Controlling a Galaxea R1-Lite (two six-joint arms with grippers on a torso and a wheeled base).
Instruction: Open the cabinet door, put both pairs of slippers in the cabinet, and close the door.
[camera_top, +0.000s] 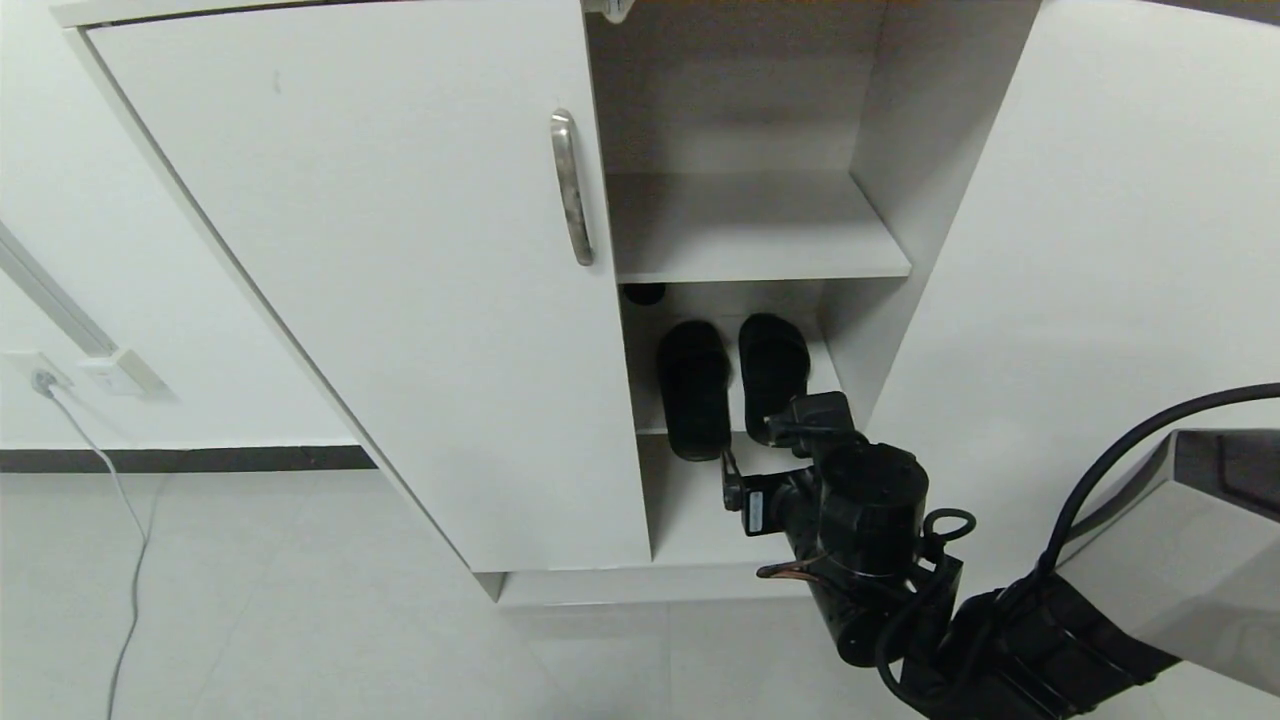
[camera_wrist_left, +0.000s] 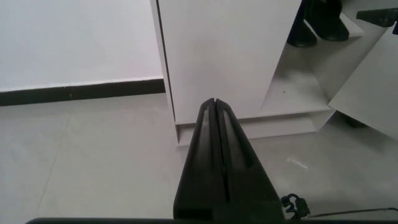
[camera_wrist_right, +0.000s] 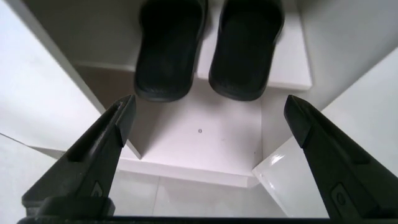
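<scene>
Shows black slippers (camera_top: 692, 385) paired on the low shelf (camera_wrist_right: 293, 62) of the cabinet (camera_top: 350, 250), right gripper (camera_wrist_right: 209, 104) spread empty before them, left gripper (camera_wrist_left: 214, 106) pressed shut; probably light, soft, bendy, so pinch an overhanging heel.

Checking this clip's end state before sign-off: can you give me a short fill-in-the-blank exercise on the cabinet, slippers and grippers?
1. The slippers in the cabinet are ____ in colour.
2. The right gripper is ____, holding nothing.
3. The left gripper is ____.
4. The cabinet's right door stands ____.
Missing words: black; open; shut; open.
</scene>
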